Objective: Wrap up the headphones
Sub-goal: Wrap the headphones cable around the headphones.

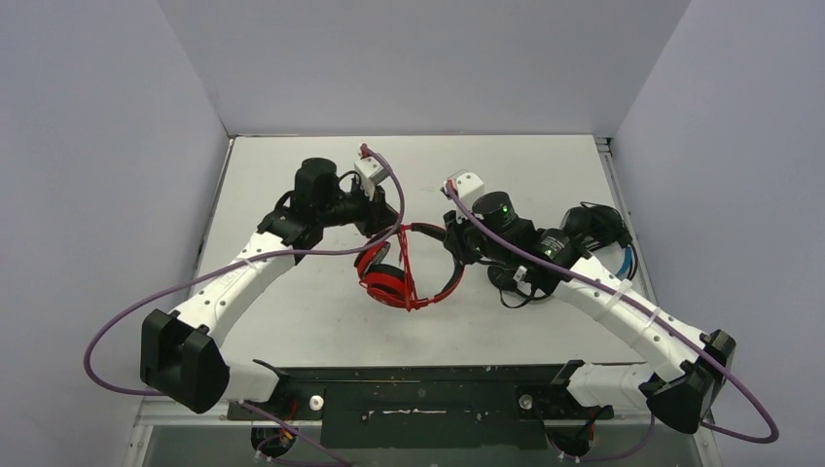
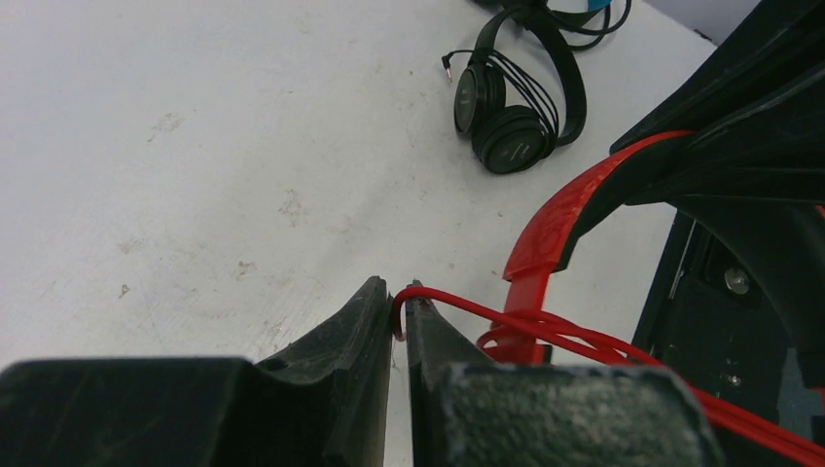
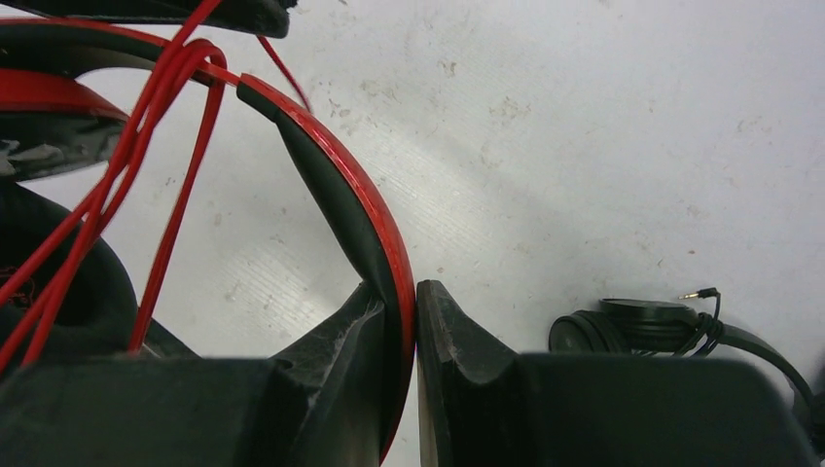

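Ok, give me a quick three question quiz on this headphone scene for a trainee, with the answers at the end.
1. True or false: the right gripper clamps the red headphones by the headband.
2. What does the left gripper pinch: A the red cord, B a cloth, C nothing?
3. Fill in: the black headphones lie on the ___.
Key: 1 true; 2 A; 3 table.
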Robot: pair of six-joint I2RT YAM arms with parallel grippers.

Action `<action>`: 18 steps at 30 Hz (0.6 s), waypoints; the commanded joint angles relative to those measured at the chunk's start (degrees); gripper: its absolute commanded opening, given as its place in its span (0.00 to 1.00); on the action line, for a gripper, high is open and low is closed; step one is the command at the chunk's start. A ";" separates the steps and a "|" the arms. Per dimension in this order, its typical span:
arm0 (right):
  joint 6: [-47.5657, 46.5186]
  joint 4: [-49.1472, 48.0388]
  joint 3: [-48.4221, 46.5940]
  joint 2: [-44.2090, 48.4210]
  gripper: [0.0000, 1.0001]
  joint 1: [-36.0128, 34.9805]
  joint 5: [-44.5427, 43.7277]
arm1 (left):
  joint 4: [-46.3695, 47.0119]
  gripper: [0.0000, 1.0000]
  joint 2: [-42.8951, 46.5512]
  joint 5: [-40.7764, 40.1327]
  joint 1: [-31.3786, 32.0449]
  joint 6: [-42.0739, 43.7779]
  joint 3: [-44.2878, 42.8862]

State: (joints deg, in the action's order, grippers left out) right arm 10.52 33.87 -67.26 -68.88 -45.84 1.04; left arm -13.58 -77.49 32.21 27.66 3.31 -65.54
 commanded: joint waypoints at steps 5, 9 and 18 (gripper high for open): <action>1.57 3.65 -10.18 0.91 0.00 -0.32 4.68 | 14.85 0.14 -0.34 9.57 -5.16 -10.63 3.68; 1.86 5.17 -12.53 -0.16 0.00 0.25 4.61 | 17.94 0.16 0.69 9.56 -6.53 -13.85 5.56; 2.69 5.97 -16.82 -1.88 0.00 1.58 4.56 | 31.85 0.17 3.14 13.05 -7.45 -24.14 13.26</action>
State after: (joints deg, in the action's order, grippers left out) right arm 11.09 42.87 -79.37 -70.89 -45.01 4.51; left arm 8.45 -77.25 42.54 20.40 -15.57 -53.74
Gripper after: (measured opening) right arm 0.146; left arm 0.164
